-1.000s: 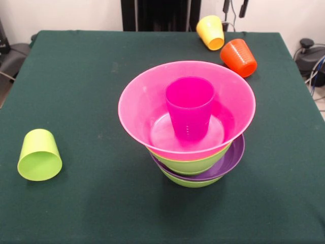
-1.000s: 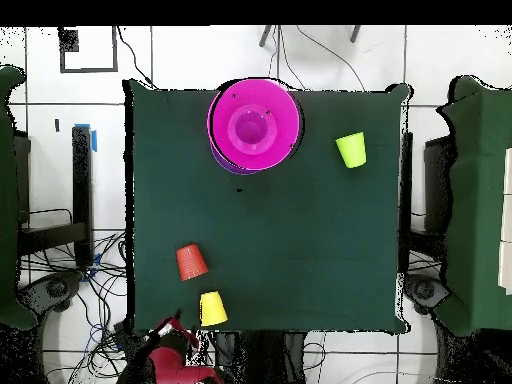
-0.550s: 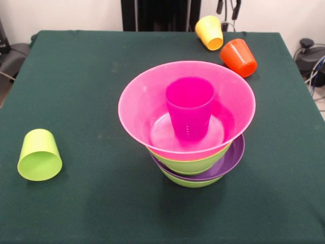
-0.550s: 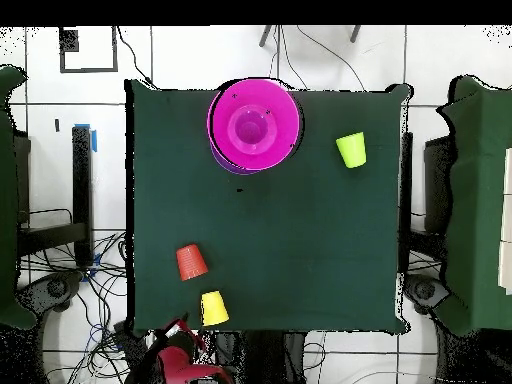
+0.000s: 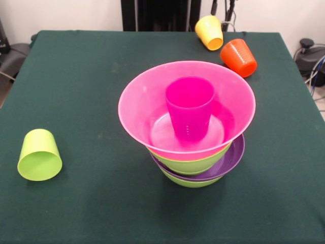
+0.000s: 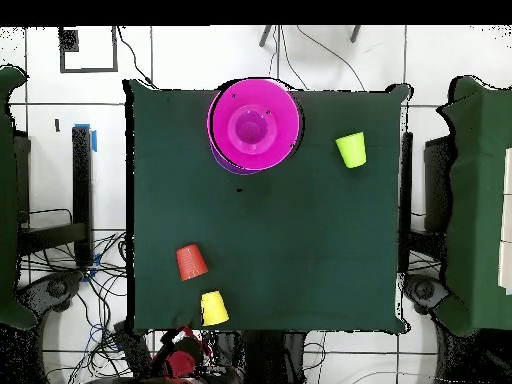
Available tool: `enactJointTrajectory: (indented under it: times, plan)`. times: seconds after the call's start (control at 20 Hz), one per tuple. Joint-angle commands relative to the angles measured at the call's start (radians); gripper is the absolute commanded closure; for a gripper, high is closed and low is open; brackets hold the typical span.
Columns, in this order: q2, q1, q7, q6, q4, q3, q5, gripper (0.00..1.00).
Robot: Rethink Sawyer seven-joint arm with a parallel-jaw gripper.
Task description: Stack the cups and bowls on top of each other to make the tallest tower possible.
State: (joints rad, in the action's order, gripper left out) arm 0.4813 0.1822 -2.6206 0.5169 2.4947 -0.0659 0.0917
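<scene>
The tower stands at the table's middle in the front view: a wide pink bowl on a lime green bowl, a shallow purple bowl and another lime green bowl. A translucent magenta cup stands upright inside the pink bowl. A lime green cup lies on its side at the left. A yellow-orange cup and an orange cup lie at the far right. My gripper shows only as dark tips at the top edge, just behind the yellow-orange cup. The small red bowl is hidden.
The green table fills the view. In the overhead view the red arm sits just off the table's bottom edge, near the yellow-orange cup and the orange cup. The lime green cup lies right of the tower.
The gripper's tips have shifted left along the top edge of the front view, closer to the yellow-orange cup. The cups and the tower have not moved.
</scene>
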Motion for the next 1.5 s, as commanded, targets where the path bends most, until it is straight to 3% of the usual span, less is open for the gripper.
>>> enactJointTrajectory:
  times: [0.05,0.6,0.9,1.15,1.5]
  plan:
    - [-0.088,-0.046,-0.16,0.055,-0.078,0.057,-0.046,0.0]
    - [-0.095,-0.11,-0.121,0.049,-0.1,0.047,-0.114,0.0]
    - [-0.091,-0.084,-0.139,0.08,-0.102,0.042,-0.102,0.0]
    - [-0.112,-0.092,-0.172,0.154,-0.111,0.037,-0.109,0.0]
    - [-0.085,-0.104,-0.193,0.2,-0.097,0.052,-0.102,0.0]
